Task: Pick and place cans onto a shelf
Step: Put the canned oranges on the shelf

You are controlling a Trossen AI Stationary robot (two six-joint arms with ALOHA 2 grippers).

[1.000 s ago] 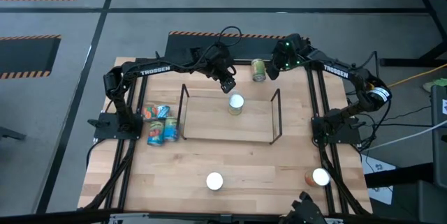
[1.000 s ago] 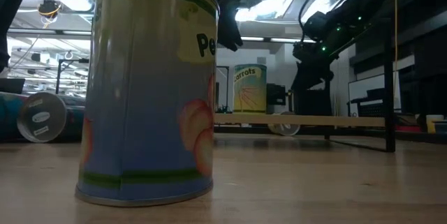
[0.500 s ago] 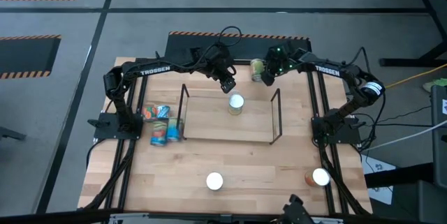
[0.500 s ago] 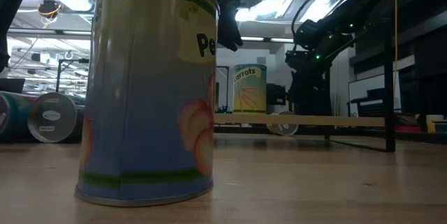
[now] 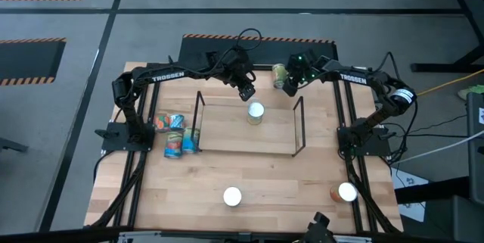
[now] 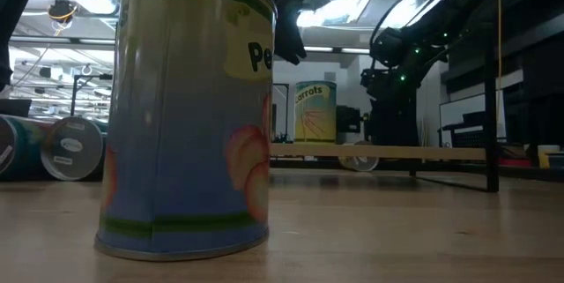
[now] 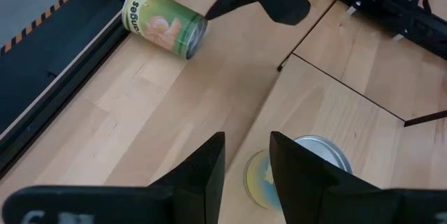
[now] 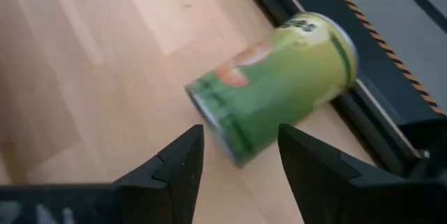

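**Right tool lines up on a toppled green can**

High view: the right tool (image 5: 290,82), fingers apart, sits beside the green can (image 5: 279,76) lying near the bench's (image 5: 265,175) far edge, behind the wire shelf (image 5: 246,125). A level, square approach across the round body should stop it rolling.

Low view: a carrots can (image 6: 315,112) stands upright on the shelf's board; smooth printed labels, ribbed steel rims.

Left wrist view: the left tool (image 7: 246,161) hovers open above that can's silvery lid, holding nothing.

Right wrist view: pale planked wood, glossy curved tin between dark fingers.
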